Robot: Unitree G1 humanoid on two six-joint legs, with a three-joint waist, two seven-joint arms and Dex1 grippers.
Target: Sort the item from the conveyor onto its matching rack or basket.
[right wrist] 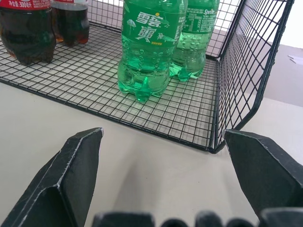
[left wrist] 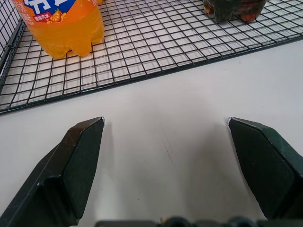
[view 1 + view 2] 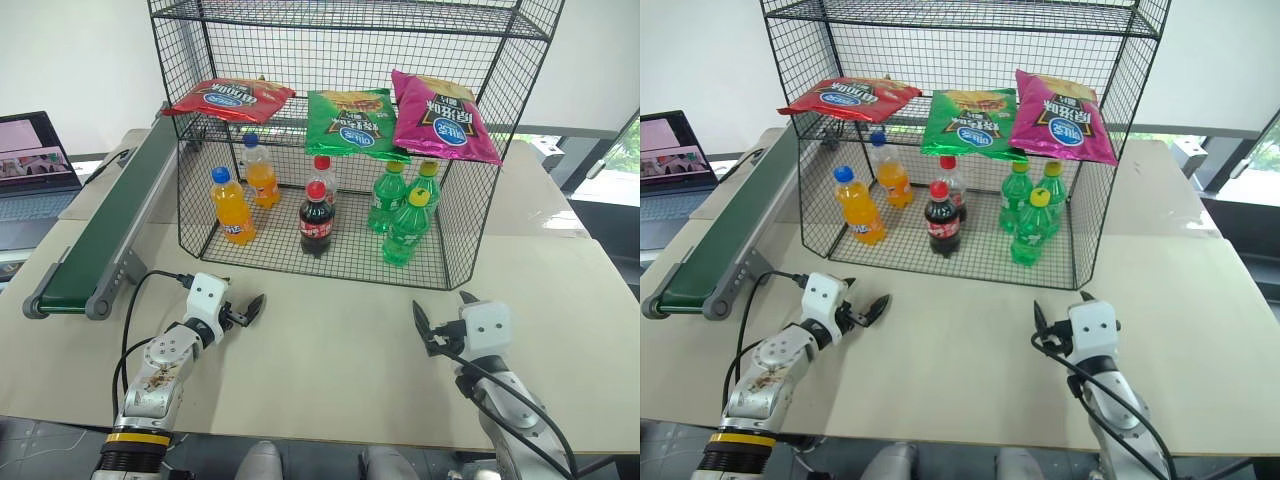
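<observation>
The green chip bag point(image 3: 352, 122) already lies on the rack's point(image 3: 470, 240) middle shelf, between its neighbours; the belt point(image 3: 105, 225) is bare, and the left gripper point(image 3: 243, 312) and right gripper point(image 3: 440, 318) both hang open and empty over the desk just in front of the rack.

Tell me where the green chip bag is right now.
In the left eye view, the green chip bag lies on the rack's middle shelf, between the red chip bag and the pink chip bag.
</observation>
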